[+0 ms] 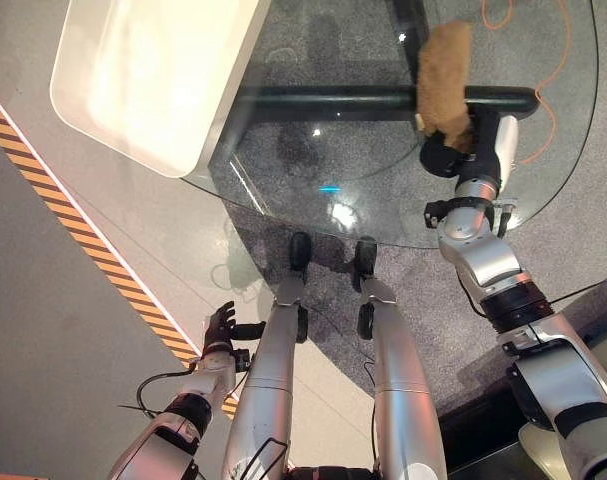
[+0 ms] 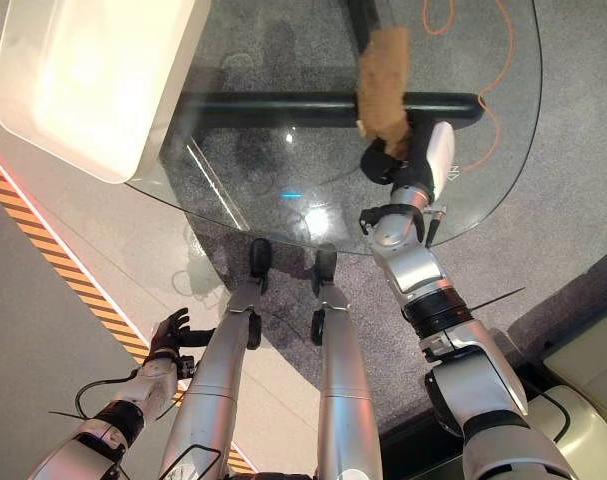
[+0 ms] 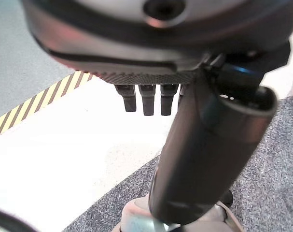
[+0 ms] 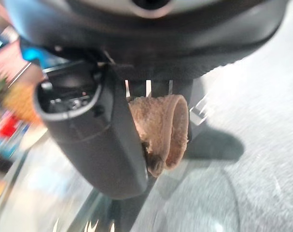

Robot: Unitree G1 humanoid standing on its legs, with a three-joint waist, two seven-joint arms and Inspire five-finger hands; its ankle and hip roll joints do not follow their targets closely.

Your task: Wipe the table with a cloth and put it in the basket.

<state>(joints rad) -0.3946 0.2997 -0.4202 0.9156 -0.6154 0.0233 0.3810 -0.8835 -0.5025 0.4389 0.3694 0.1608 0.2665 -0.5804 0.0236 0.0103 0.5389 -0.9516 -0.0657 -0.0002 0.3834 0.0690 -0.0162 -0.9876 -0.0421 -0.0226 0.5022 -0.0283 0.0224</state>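
The cloth is a tan, fuzzy piece, bunched into a long roll whose free end stretches away from the robot. The right hand holds it over the far right part of the glass surface, fingers and thumb curled around its near end. A white basket sits on the surface's left side, well apart from the cloth. The left hand hangs low over the floor beside the yellow-black striped tape, fingers relaxed and apart, holding nothing.

Silver-grey arms — dark hands
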